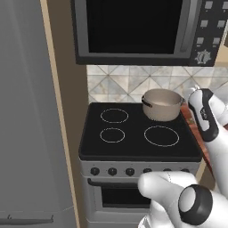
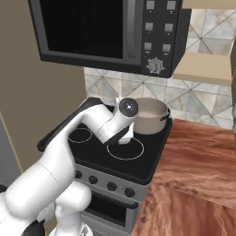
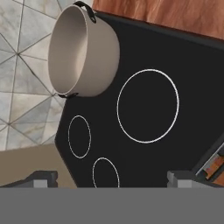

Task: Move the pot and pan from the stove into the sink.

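With the hand (image 3: 111, 179) spread wide and empty above the stove (image 1: 133, 147), best to descend squarely over the near rim of the pot (image 1: 162, 104), upright on the rear right burner, and pinch one wall cleanly, avoiding the side handles.

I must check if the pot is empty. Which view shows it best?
The hand view: the pot faces the camera, open and empty. Left base view shows some of the inside; in the right base view the arm partly hides it.
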Robot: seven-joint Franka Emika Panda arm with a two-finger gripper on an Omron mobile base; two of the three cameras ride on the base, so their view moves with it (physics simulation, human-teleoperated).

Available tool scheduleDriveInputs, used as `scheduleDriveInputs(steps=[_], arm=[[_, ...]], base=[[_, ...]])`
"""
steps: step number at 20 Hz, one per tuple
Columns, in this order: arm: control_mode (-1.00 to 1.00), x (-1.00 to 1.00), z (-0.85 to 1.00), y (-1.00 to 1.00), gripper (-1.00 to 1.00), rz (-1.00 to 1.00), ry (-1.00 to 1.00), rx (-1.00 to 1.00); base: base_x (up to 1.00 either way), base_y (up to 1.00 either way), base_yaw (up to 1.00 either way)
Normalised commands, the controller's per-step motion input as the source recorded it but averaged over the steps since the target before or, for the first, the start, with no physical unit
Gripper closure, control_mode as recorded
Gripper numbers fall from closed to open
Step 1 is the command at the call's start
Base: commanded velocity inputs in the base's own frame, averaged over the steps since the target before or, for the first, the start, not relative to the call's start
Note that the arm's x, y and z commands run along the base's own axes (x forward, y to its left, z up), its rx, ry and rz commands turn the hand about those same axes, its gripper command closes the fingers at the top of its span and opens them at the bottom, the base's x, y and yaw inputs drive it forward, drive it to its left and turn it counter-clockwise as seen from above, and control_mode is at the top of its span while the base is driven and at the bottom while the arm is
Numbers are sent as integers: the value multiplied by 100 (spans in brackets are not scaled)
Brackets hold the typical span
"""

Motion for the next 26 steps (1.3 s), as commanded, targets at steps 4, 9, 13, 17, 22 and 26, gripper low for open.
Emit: scheduleDriveInputs(steps=[4, 9, 13, 17, 22, 26], arm=[[-100, 36, -19, -21, -100, 0, 0, 0], [-100, 37, -19, -26, -100, 0, 0, 0], [-100, 45, -14, -22, -100, 0, 0, 0], [-100, 44, -11, -15, -100, 0, 1, 0], [-100, 43, -15, -12, -100, 0, 1, 0], [-100, 41, -13, -7, -100, 0, 0, 0]], base=[[0, 0, 0], [0, 0, 0], [0, 0, 0], [0, 0, 0], [0, 0, 0], [0, 0, 0]])
